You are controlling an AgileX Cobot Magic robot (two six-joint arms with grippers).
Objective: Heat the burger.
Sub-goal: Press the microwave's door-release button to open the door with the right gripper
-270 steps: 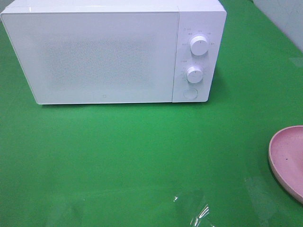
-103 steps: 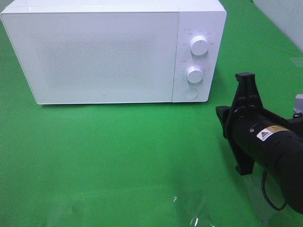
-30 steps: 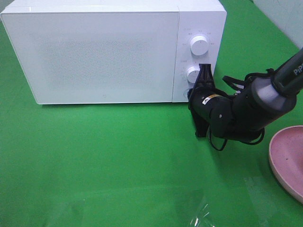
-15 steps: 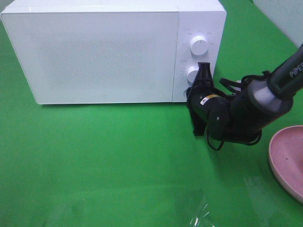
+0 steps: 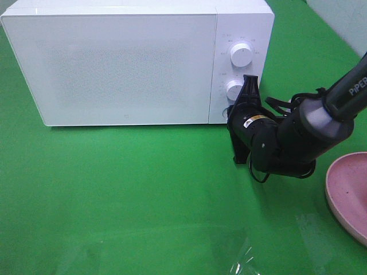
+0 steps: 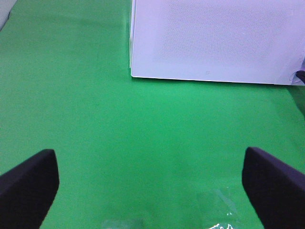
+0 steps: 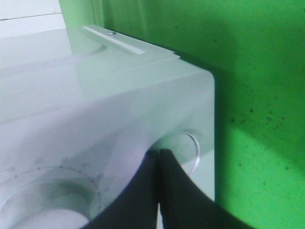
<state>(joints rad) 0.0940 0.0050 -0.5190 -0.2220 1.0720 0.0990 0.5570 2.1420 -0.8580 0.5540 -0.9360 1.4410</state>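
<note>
You're barely started — closed right end effector [image 7: 158, 155] at the white boxy microwave's [image 5: 114, 63] round release button [image 7: 182, 147], door shut, burger unseen

Green tabletop [image 5: 143, 189], seen from above. A white microwave [image 5: 126, 63], door shut, is set at the far side. A pink plate [image 5: 350, 195] is cut off by the right edge. Crumpled clear film [image 5: 243, 260] is seen at the near edge.
</note>
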